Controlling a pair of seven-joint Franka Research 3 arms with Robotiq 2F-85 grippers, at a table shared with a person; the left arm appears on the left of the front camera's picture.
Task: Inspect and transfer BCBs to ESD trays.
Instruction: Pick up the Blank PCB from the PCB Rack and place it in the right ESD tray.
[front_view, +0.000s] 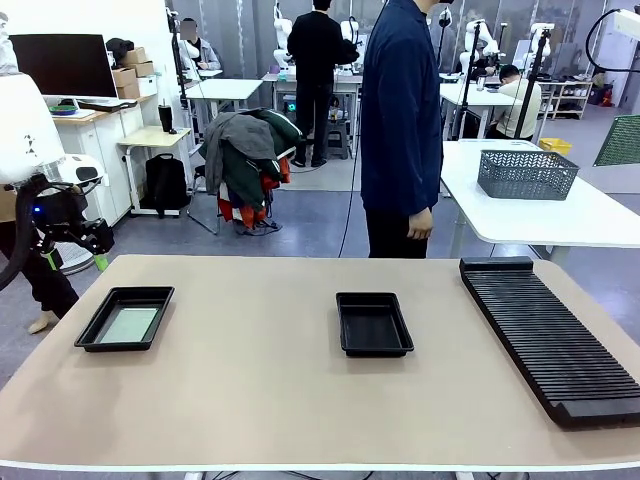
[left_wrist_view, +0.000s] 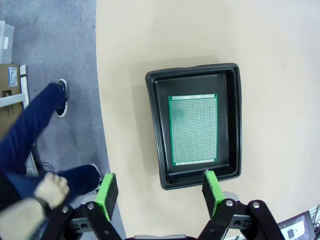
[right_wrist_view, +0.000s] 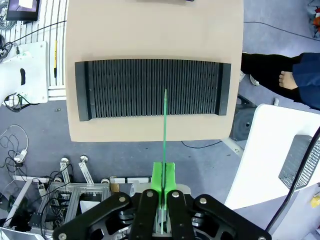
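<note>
Left fingers (left_wrist_view: 107, 192) spread wide, grasping nothing, above an ESD tray (left_wrist_view: 153, 125) near the bench's (left_wrist_view: 175, 30) left edge, one BCB (left_wrist_view: 193, 130) flat inside it, right fingers (right_wrist_view: 163, 176) clenched on a second BCB (right_wrist_view: 164, 125), edge-on above the slotted rack (right_wrist_view: 125, 87) at the right edge, another tray (front_view: 343, 322) mid-bench.

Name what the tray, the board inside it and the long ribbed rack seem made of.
Tray: black moulded plastic, probably; slight sheen, rounded rim. Board: likely fibreglass laminate, green, matte, gridded with fine holes. Rack: seemingly matte black plastic, ribbed.
</note>
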